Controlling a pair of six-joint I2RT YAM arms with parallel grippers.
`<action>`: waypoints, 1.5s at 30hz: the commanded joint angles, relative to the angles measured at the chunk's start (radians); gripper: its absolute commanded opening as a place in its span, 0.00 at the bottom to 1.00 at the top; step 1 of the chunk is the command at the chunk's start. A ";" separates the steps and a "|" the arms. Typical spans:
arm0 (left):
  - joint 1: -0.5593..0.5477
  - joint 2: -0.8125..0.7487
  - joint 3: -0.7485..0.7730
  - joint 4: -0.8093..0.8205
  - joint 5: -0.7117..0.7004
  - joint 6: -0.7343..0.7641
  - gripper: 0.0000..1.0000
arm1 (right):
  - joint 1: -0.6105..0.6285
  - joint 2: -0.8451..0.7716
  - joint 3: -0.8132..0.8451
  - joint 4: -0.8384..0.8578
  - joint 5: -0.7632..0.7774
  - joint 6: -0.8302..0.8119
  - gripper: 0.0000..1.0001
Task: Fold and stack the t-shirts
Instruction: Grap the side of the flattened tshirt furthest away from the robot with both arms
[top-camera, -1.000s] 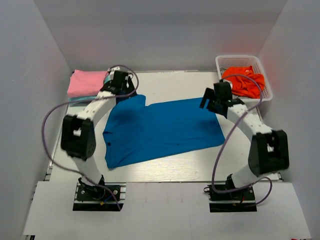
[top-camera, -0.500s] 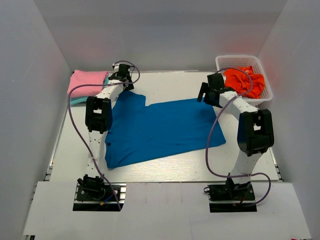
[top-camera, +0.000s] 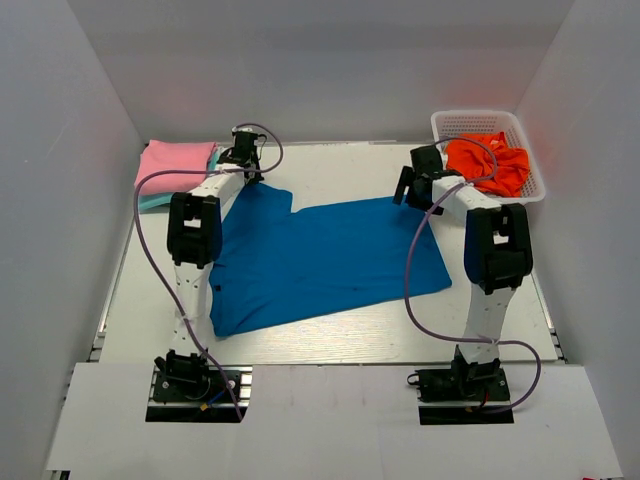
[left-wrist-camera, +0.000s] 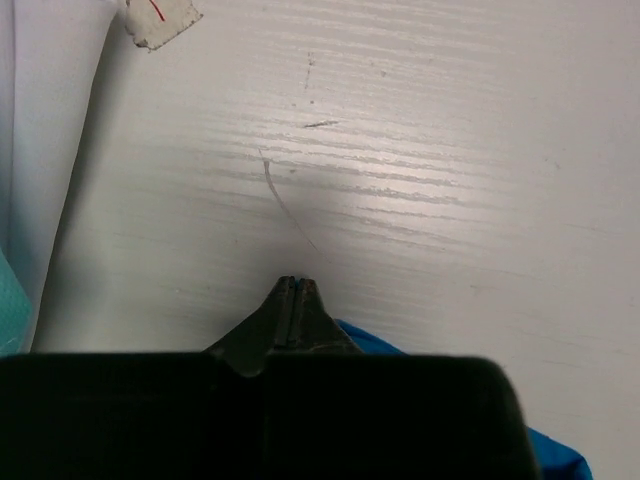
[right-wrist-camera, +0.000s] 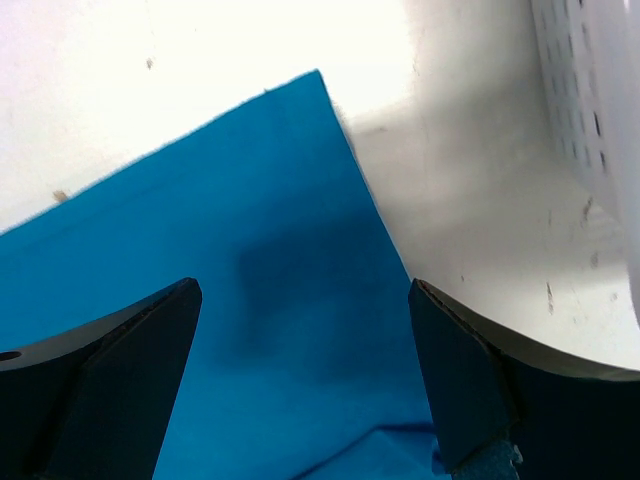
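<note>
Blue t-shirt lying flat in middle of desk, long axis running left-right | right gripper hovering spread wide directly over its far-right corner | left gripper sitting pinched closed at far-left corner, fabric edge lying just behind its tips.

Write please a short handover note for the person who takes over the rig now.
Left gripper: shut, at the blue t-shirt's far left sleeve; grip on cloth not visible.
Right gripper: open above its far right corner.
Done: pink t-shirt folded on a pale teal one, far left.
To do: blue t-shirt lies flat, unfolded; orange-red t-shirt crumpled in the white basket.
</note>
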 joint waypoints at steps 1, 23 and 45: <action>-0.005 -0.043 -0.071 -0.072 0.051 0.019 0.00 | 0.006 0.018 0.069 0.023 0.015 0.013 0.90; -0.026 -0.397 -0.443 0.108 0.052 -0.041 0.00 | 0.004 0.184 0.156 0.109 0.032 0.014 0.40; -0.026 -0.670 -0.698 0.180 0.120 -0.070 0.00 | 0.006 0.309 0.349 0.047 0.108 -0.007 0.64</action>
